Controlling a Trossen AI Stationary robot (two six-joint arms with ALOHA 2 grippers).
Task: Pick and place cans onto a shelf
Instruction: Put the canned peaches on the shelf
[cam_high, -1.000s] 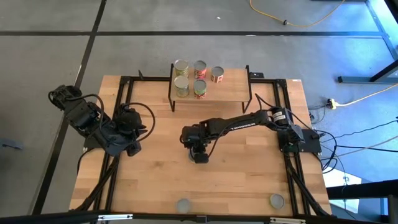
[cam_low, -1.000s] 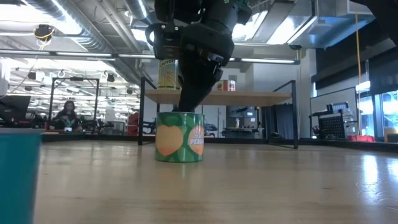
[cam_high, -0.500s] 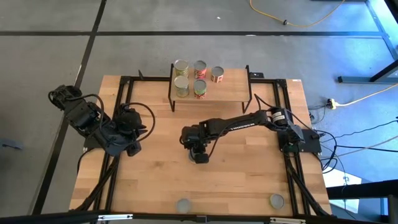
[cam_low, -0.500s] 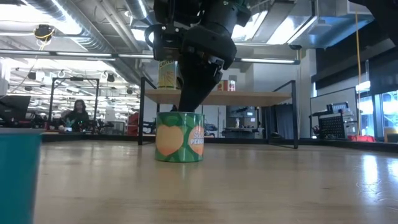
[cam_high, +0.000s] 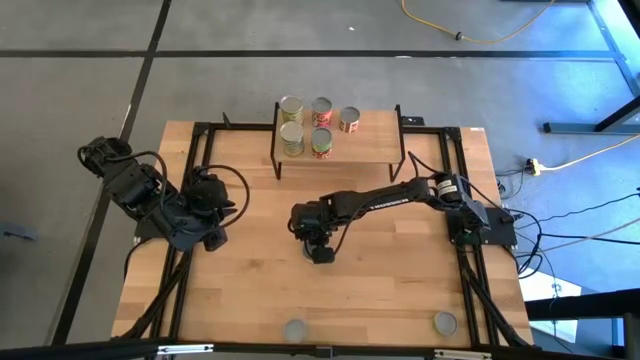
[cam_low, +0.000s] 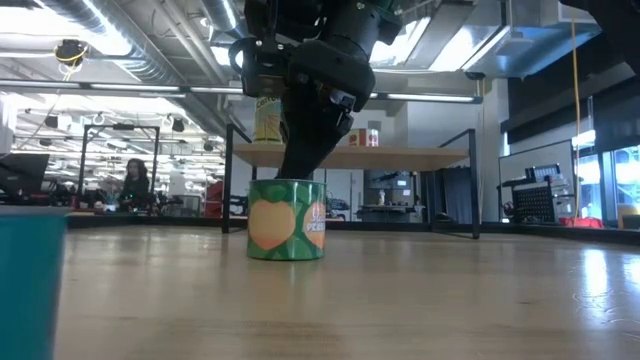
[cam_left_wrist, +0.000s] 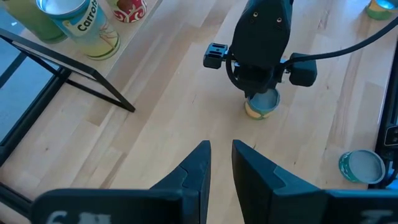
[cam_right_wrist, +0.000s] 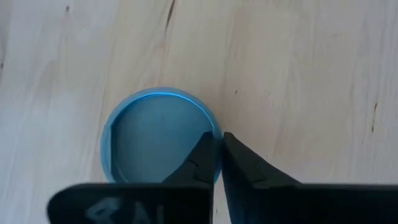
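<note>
A green can (cam_low: 287, 220) with an orange picture on its label stands upright on the table's middle; its blue-rimmed top (cam_right_wrist: 155, 137) shows at the lower left of the right wrist view. My right gripper (cam_high: 318, 248) comes down on it from above and is shut on its rim. The shelf (cam_high: 370, 147) stands at the table's far edge with several cans (cam_high: 321, 142) upright on its board. My left gripper (cam_left_wrist: 221, 152) hangs over the table's left side (cam_high: 215, 200), a narrow gap between its fingers, holding nothing. My right gripper (cam_right_wrist: 217, 149) pinches the can's top rim (cam_right_wrist: 217, 138): one finger over the recessed top, the other outside the wall. The fingers come steeply from above, slanting down. The can stands upright with its base on the table.
Two more cans stand near the table's front edge, one left of centre (cam_high: 293, 330) and one to the right (cam_high: 444, 323); the teal one looms at the low view's left (cam_low: 30, 280). Black frame rails (cam_high: 455, 180) run along the table's sides. A person sits far behind (cam_low: 135, 180).
In the low view my right gripper's fingers have drawn together at the green can's top, and the can has been nudged slightly toward the table's left edge, still upright on the wood.
</note>
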